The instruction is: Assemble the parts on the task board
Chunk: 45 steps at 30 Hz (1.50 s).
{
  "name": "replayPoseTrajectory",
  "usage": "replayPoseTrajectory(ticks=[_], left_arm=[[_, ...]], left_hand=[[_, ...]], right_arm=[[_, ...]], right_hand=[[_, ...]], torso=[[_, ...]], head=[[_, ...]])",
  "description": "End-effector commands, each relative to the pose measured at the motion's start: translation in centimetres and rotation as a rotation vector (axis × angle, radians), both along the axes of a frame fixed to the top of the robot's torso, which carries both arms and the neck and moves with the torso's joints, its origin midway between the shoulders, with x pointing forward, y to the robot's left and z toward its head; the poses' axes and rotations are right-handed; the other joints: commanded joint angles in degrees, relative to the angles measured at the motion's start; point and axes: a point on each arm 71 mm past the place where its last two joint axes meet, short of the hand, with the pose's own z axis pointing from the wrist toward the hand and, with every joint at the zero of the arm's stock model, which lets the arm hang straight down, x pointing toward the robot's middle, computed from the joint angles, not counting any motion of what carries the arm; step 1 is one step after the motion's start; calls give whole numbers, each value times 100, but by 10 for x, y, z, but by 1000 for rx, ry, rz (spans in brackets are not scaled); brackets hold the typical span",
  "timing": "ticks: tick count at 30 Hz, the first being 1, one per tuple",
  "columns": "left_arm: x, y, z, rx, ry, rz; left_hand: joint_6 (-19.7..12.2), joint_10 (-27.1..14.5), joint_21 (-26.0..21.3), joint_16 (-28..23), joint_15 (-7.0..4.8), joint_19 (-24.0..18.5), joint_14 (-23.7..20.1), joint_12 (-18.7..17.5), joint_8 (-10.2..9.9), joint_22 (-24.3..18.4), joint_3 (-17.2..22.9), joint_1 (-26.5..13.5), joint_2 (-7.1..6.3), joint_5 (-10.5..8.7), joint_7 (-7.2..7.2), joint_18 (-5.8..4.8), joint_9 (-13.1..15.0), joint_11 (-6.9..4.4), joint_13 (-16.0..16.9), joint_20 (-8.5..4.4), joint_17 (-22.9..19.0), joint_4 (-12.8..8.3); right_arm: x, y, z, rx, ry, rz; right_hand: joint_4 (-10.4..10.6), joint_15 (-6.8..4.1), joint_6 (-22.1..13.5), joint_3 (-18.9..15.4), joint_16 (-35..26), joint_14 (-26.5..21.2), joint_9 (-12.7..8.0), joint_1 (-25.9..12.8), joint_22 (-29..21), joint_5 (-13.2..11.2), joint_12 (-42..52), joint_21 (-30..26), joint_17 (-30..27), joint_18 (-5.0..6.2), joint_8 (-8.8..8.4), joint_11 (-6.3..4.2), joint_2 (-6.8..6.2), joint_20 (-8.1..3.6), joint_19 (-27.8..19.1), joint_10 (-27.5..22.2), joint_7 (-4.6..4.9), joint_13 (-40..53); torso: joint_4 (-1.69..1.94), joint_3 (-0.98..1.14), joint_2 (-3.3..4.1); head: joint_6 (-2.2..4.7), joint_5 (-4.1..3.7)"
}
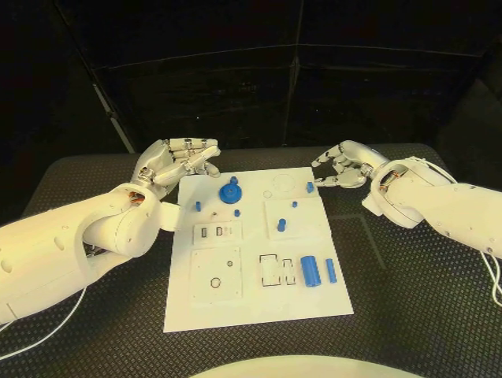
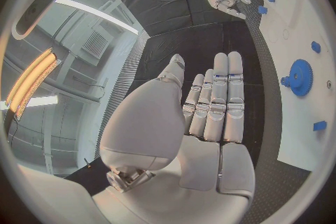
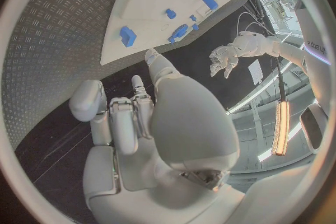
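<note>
We record first the black table (image 1: 410, 299), its surface ribbed, with dark curtain walls behind it. On its middle lies the white task board (image 1: 256, 311), long side running away from us, bare along the near strip. Our left arm (image 1: 57, 252) comes in beside the board's left edge and our right arm (image 1: 455, 205) beside its far right corner; neither lies over the board. The left hand (image 1: 180, 161) hangs just off the far left corner, fingers straight and pressed side by side in its wrist view, thumb apart, nothing held. The right hand (image 1: 342, 169) hangs just off the far right corner, fingers curled inward, nothing in them that we can see. Of the parts, the largest is the blue gear (image 1: 230, 191) near the board's far end; next the blue cylinder (image 1: 310, 271) lying toward the near right, with a slimmer blue pin (image 1: 332, 270) just beside it. Small blue pegs follow: one at the left edge (image 1: 197, 206), one below the gear (image 1: 237, 212), two right of centre (image 1: 294, 205), one near the right hand (image 1: 310, 187). Shallow white recessed blocks (image 1: 217, 273) occupy the left and middle.
</note>
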Motion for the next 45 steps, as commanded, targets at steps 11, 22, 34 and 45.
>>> replayPoseTrajectory(ticks=[11, 22, 34, 45], left_arm=[[2, -1, -1, -5, 3, -10], [3, 0, -2, -3, 4, -7], [3, 0, -2, -3, 4, -6], [3, 0, -2, -3, 4, -6]], left_hand=[[36, 48, 18, 33, 5, -38, -51, -27, -36, 7, -36, -7, 48, 7, 4, 19, -6, 12, -3, 10, 5, 1], [36, 48, 18, 33, 5, -38, -51, -27, -36, 7, -36, -7, 48, 7, 4, 19, -6, 12, -3, 10, 5, 1], [36, 48, 18, 33, 5, -38, -51, -27, -36, 7, -36, -7, 48, 7, 4, 19, -6, 12, -3, 10, 5, 1], [36, 48, 18, 33, 5, -38, -51, -27, -36, 7, -36, -7, 48, 7, 4, 19, -6, 12, -3, 10, 5, 1]], right_arm=[[8, 10, -13, -50, 40, 60], [10, 13, -19, -85, 55, 53], [11, 13, -26, -113, 75, 49], [12, 14, -29, -117, 87, 34]], right_hand=[[-78, 36, 68, 12, -25, 488, 23, 70, 7, -35, 5, -20, 1023, 42, 35, 23, 90, 3, -25, 11, -7, 662], [-84, 33, 105, 11, -13, 495, 28, 59, 37, -38, 19, -6, 1055, 37, 55, 18, 119, 1, -8, 22, -12, 675], [-94, 15, 250, -2, -4, 502, 41, -5, 68, -45, 40, 11, 1080, 32, 129, -5, 199, -12, 15, 39, -39, 693], [-98, -19, 437, 38, 3, 508, 42, -69, 109, -148, 69, 32, 1104, 24, 200, -44, 344, -41, 44, 64, -82, 720]], torso=[[14, -32, 6], [15, -36, -2], [8, -28, -4], [12, -25, -5]], head=[[-47, -5], [-83, -9], [-100, -2], [-108, -1]])
